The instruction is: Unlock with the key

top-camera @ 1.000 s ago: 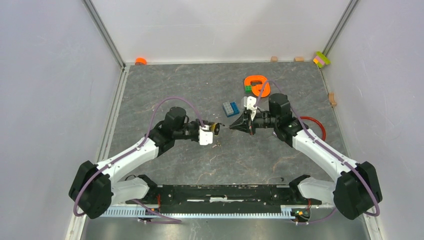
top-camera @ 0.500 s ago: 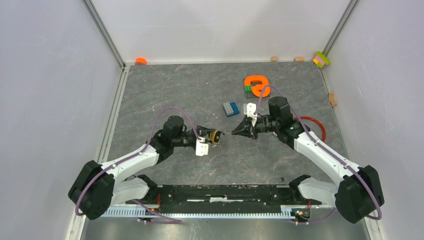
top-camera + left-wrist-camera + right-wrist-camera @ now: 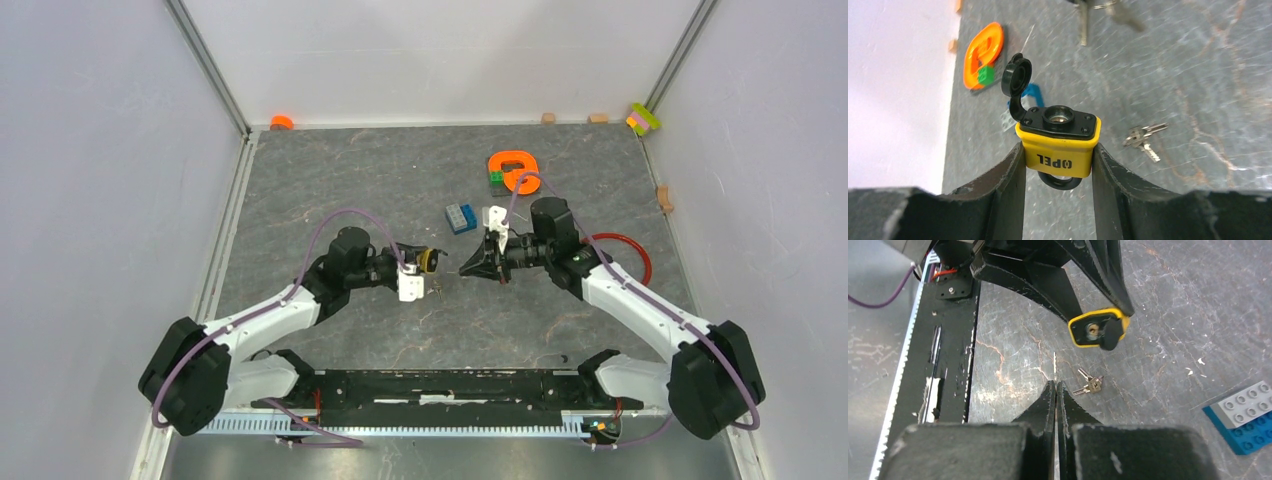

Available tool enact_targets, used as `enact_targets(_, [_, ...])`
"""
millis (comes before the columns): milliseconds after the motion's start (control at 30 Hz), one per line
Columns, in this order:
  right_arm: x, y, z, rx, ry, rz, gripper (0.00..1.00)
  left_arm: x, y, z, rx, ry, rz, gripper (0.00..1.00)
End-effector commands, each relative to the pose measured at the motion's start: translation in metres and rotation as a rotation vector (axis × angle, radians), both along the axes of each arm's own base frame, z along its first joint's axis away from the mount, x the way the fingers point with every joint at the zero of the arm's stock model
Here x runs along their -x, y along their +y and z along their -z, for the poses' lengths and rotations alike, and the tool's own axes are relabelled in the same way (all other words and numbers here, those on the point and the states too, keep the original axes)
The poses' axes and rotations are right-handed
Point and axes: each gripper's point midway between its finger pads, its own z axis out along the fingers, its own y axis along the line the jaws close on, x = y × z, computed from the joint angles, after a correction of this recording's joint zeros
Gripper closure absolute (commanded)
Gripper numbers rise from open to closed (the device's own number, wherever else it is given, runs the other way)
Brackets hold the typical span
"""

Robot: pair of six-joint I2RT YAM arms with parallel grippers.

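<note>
One padlock (image 3: 1058,145), one held key (image 3: 1083,30), one loose bunch (image 3: 1143,137).

Grey marbled table (image 3: 330,180) with key bunch (image 3: 1089,384), blue brick (image 3: 461,216)

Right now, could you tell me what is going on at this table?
The left gripper holds a yellow padlock, its dust cap flipped open and the keyhole facing the right arm. The right gripper is shut on a key, blade pointed toward the lock but short of the keyhole. Another small bunch of keys lies on the table between them.
</note>
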Motion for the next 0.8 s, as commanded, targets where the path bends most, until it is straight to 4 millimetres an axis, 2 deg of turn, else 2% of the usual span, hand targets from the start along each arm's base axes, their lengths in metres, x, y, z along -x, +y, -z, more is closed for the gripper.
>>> enact_targets(0, [-0.014,0.013,-0.009,-0.057,0.105,0.063,1.00,-0.040,-0.001,-0.050,0.065,-0.112,-0.182,0.98])
enact_targets(133, [-0.025,0.020,-0.012,-0.076,0.201,0.115,1.00,-0.053,0.008,-0.053,0.013,-0.180,-0.308,0.98])
enact_targets(267, [-0.037,0.027,-0.019,-0.110,0.271,0.161,1.00,-0.052,0.011,-0.053,-0.012,-0.230,-0.331,0.98])
enact_targets(367, [-0.037,0.033,-0.024,-0.140,0.313,0.142,1.00,-0.050,0.010,-0.054,-0.012,-0.285,-0.340,0.98])
enact_targets(633, [-0.045,0.035,-0.018,-0.142,0.382,0.162,1.00,-0.045,0.005,-0.057,0.004,-0.312,-0.339,0.98])
enact_targets(767, [-0.051,0.035,-0.015,-0.143,0.401,0.185,1.00,-0.042,0.004,-0.053,0.001,-0.300,-0.331,0.98])
